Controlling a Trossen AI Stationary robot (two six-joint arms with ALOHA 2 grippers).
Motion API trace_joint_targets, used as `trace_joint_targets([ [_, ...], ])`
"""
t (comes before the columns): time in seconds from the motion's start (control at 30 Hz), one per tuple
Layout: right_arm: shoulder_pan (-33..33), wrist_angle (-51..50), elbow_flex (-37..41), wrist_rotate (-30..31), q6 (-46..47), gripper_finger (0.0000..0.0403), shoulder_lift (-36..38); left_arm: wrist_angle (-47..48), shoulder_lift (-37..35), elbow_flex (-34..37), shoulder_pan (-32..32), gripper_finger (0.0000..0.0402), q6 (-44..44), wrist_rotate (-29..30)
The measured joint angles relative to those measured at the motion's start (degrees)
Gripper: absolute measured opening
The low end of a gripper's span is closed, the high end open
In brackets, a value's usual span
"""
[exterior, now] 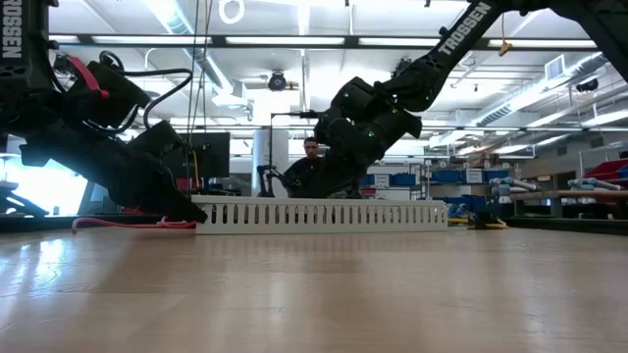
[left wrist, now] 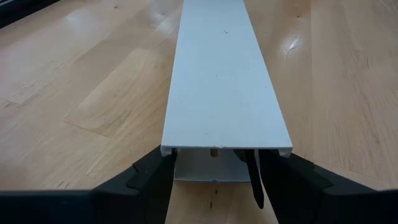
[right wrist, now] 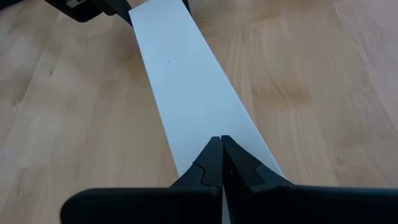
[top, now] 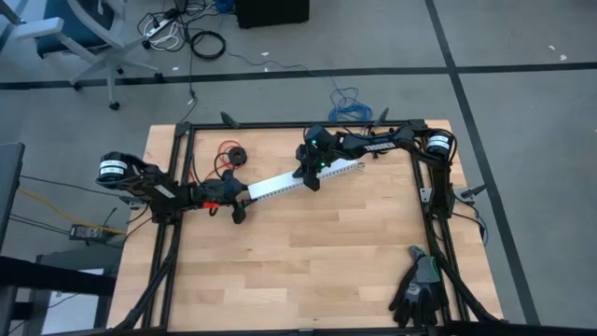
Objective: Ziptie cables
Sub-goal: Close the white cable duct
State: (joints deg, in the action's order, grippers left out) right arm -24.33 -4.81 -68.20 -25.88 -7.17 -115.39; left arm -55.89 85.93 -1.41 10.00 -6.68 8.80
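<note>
A long white plastic channel (top: pixel 303 180) with a flat cover lies slanted on the wooden table. My left gripper (left wrist: pixel 214 163) is at its left end, with one finger on each side of that end. A thin dark strip (left wrist: pixel 253 180), perhaps the ziptie, shows at the channel's open end beside one finger. My right gripper (right wrist: pixel 221 142) is shut, with its tips on the cover near the channel's middle (top: pixel 312 179). Thin cable ends stick out of the channel's right end. My left gripper holds the channel's left end (left wrist: pixel 186 168) between its two fingers (left wrist: pixel 149 180). It slants down from the table's left, with the fingers along the channel. The channel rests flat on the table. My right gripper rests its shut fingertips (right wrist: pixel 211 158) on top of the white cover (right wrist: pixel 199 118), slanting down from the table's right. Whether it presses down does not show.
A red wire on a black spool (top: pixel 229 155) lies behind the channel's left end. A pink cable (exterior: pixel 128 224) runs along the table near the left arm. Black gloves (top: pixel 420 291) lie at the near right corner. A person (exterior: pixel 311 162) sits beyond the table. Bare wood (top: pixel 308 252) lies in front.
</note>
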Motion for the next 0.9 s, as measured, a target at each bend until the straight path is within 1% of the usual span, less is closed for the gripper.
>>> trace_joint_targets([
  [0.43,-0.21,-2.17,-0.15,1.3,-0.44,0.0,0.32,0.08,0.02,0.02,0.0,0.0225,-0.33,0.0],
  [0.5,-0.27,-1.9,-0.15,0.13,-0.54,0.0,0.59,-0.06,0.02,0.04,0.0,0.0225,-1.18,0.02],
  [0.6,-0.49,-0.04,0.34,-3.61,-0.64,0.0,2.02,-0.41,0.04,0.04,0.0,0.0225,-1.2,0.02],
  [0.63,-0.48,0.59,0.44,-3.75,-0.63,0.0,2.78,-0.5,0.04,0.04,0.0,0.0225,-1.21,0.03],
  [0.77,-0.33,-0.77,0.7,-0.36,-0.71,0.0,6.14,-0.64,0.06,0.04,0.0,0.0229,-1.21,0.0],
  [0.9,-0.52,-3.19,0.7,1.92,-1.9,0.0,7.9,-0.66,0.07,0.09,0.0,0.0248,-0.67,0.0],
])
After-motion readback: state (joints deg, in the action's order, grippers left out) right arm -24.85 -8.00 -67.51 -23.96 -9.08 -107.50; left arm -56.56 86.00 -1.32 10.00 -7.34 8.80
